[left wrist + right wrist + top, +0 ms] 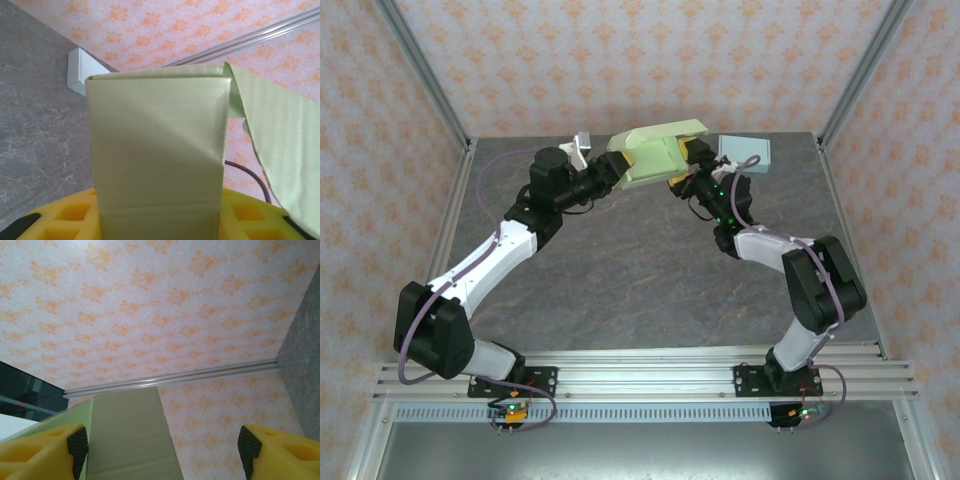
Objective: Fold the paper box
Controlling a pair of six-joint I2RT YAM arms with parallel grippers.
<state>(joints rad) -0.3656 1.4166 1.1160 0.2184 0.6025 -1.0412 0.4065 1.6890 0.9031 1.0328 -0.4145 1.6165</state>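
Left claw was clamped on the left end of the pale green paper box, which you held raised above the far middle of the surface. Right claw stood wide apart beside one panel, gripping nothing. One wall stood creased and upright and a flap hung loose. Folding seemed roughly midway, with the closure left.

The paper box is showing pale green. The table is wearing grey marbling with faint pale veins. The walls are carrying orange floral motifs on pinkish white. The right gripper is showing yellow fingers with black pads. Far right, a small box is looking pale blue-green; far left, a little carton is looking white.
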